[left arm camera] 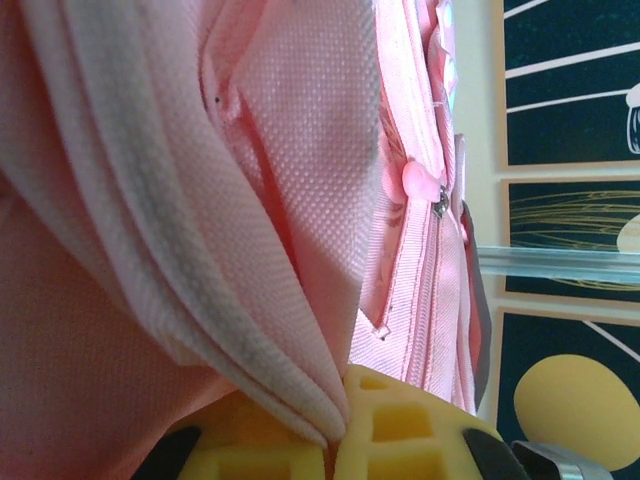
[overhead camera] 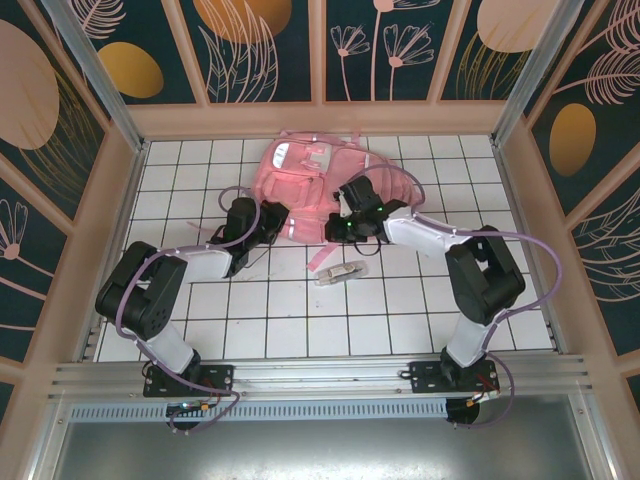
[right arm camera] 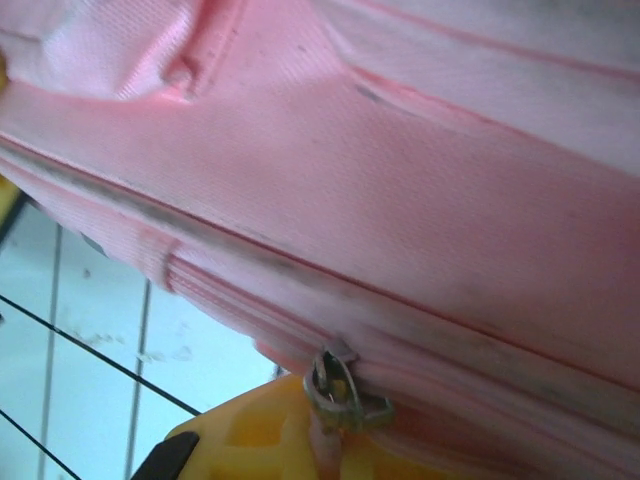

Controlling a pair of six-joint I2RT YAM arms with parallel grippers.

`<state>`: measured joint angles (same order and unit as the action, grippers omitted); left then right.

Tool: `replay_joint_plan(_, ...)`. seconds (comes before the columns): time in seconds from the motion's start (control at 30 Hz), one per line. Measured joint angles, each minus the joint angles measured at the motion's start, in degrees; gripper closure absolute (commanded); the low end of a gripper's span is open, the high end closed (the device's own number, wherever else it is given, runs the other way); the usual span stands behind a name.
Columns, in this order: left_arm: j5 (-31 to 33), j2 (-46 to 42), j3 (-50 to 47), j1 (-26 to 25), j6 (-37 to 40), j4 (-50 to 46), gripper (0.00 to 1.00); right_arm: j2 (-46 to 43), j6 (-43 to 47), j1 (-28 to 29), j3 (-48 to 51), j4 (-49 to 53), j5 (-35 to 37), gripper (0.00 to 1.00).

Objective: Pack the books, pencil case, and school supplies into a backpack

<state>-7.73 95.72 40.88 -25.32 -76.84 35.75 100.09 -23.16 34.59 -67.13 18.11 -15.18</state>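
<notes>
1. You are working on a white tiled table [overhead camera: 300, 330] with dark grid lines. It is boxed in by peach-framed wall panels [overhead camera: 260, 50] painted dark teal, with pale leaf and flower outlines and orange and peach ovals.
2. A grooved metal rail [overhead camera: 320, 385] runs along the near edge, and both arm bases are bolted to it. Metal posts rise at the far left and far right corners.
3. The backpack [overhead camera: 300, 180] lies at the far middle of the table, soft and crumpled, with a pale strip showing on its far side.
4. Your left gripper [left arm camera: 335, 440] reaches the backpack's left near side. Its yellow pads are clenched on a fold of the pink fabric, which rises straight out of the seam between them.
5. In the left wrist view a small metal zip slider with a round pink tab [left arm camera: 422, 180] sits on a zip line to the right of that fold, apart from the pads.
6. Your right gripper [right arm camera: 320, 450] meets the backpack's right near side. It is clamped tight on the bag at a metal zip pull [right arm camera: 340, 395], which sits right at the top of its pads.
7. A narrow transparent box [overhead camera: 340, 272] with pale contents lies on the tiles near of the backpack, about mid-table and apart from both grippers.
</notes>
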Motion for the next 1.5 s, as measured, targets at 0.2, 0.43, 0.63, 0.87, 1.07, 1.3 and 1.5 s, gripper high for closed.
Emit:
replay_joint_plan(0.2, -1.09, 0.00, 0.04, 0.66, 1.36, -0.24, 1.00, -2.08, 6.69, -3.54, 0.02, 5.75, -2.03, 1.00)
replay_joint_plan(0.43, -4.98, 0.00, 2.21, 1.60, 5.44, -3.61, 1.00, -2.56, 13.11, -5.79, -0.79, 9.60, 2.58, 1.00)
replay_joint_plan(0.63, -8.00, -0.09, 5.33, 1.75, 9.68, -6.05, 1.00, -2.56, 17.75, -7.65, -4.94, 13.29, 9.53, 1.00)
replay_joint_plan(0.87, -8.20, -0.50, 5.68, 2.97, 12.24, -7.76, 1.00, -2.75, 18.18, -8.59, -5.46, 15.02, -0.13, 1.00)
replay_joint_plan(1.07, -7.63, 0.87, 6.19, 4.57, 14.82, -8.11, 1.00, -2.80, 15.52, -8.66, -4.72, 16.94, -9.88, 1.00)
replay_joint_plan(1.3, -7.50, 3.34, 6.93, 4.81, 17.77, -8.50, 1.00, -2.23, 14.75, -9.14, -3.41, 19.85, -8.35, 1.00)
replay_joint_plan(1.5, -9.86, 4.52, 7.89, 7.17, 19.06, -8.83, 1.00, -0.92, 15.17, -12.63, -3.50, 20.81, -7.54, 1.00)
